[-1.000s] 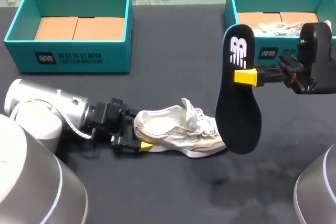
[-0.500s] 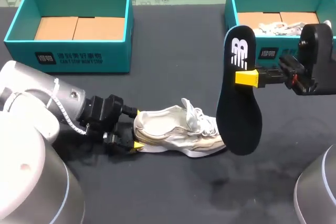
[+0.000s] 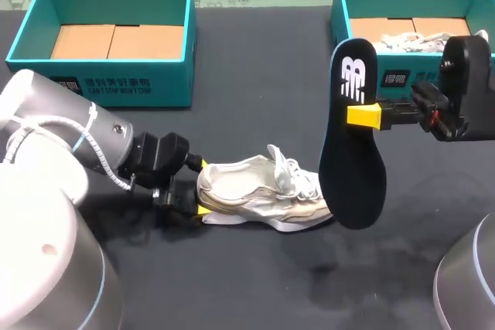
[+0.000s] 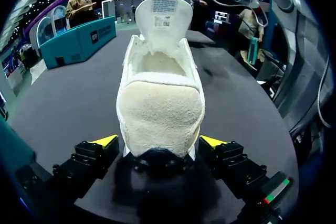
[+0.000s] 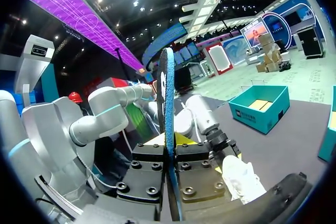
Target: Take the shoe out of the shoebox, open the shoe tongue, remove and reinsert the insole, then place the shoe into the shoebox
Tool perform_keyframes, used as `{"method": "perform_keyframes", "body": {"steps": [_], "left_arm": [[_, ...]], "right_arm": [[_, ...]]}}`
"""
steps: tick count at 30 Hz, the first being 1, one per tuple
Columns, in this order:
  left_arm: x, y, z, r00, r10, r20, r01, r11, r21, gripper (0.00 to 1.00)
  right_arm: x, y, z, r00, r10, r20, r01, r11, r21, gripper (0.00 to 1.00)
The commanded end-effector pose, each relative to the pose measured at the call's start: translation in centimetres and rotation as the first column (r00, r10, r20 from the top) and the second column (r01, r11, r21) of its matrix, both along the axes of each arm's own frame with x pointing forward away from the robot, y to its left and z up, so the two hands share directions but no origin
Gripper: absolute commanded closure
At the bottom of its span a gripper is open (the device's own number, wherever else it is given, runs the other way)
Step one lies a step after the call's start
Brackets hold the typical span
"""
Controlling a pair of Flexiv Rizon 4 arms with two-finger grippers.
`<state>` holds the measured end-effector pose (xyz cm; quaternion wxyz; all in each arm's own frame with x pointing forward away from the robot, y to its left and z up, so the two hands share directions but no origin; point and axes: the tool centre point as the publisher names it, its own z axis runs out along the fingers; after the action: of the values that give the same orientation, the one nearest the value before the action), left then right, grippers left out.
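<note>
A white shoe (image 3: pixel 259 191) stands on its sole on the dark table, its heel toward my left arm. My left gripper (image 3: pixel 202 188) stands open with the heel between its yellow fingertips (image 4: pixel 105 140). In the left wrist view the shoe (image 4: pixel 160 93) runs straight ahead of the gripper (image 4: pixel 159 142), its mouth open and its tongue raised. My right gripper (image 3: pixel 363 113) is shut on the black insole (image 3: pixel 352 144), held upright on edge above the shoe's toe. In the right wrist view the insole (image 5: pixel 167 108) shows edge-on between the closed fingers of the gripper (image 5: pixel 171 153).
A teal shoebox (image 3: pixel 104 83) stands open at the back left with a bare cardboard floor. A second teal shoebox (image 3: pixel 363 21) at the back right holds another white shoe (image 3: pixel 410 39), behind my right wrist.
My left arm has swung and turned at the wrist, with its gripper staying at the shoe's heel. The right arm and insole have not moved.
</note>
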<state>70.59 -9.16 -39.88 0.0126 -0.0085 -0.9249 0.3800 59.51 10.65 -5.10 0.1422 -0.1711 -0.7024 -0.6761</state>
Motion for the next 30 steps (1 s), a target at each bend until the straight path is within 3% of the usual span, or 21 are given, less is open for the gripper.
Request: {"method": "perform_keyframes", "body": {"steps": [1,15,22,30], "left_arm": [[0.5,0.1,2.5,0.998,-0.03,0.062,0.002,0.916,0.4,0.0],[0.8,0.0,2.8,0.999,-0.024,0.04,0.005,0.912,0.41,0.0],[0.9,-0.7,4.1,0.999,-0.049,0.023,0.029,0.854,0.519,0.0],[0.7,-1.4,3.7,0.997,-0.081,-0.001,0.063,0.762,0.644,0.0]], "right_arm": [[-1.1,-0.3,0.0,0.993,-0.121,0.007,0.121,0.991,-0.051,1.0],[-1.1,-0.3,0.0,0.993,-0.121,0.007,0.121,0.991,-0.051,1.0],[-1.1,-0.3,0.0,0.993,-0.121,0.007,0.121,0.991,-0.051,1.0],[-1.1,-0.3,0.0,0.993,-0.121,0.007,0.121,0.991,-0.051,1.0]]}}
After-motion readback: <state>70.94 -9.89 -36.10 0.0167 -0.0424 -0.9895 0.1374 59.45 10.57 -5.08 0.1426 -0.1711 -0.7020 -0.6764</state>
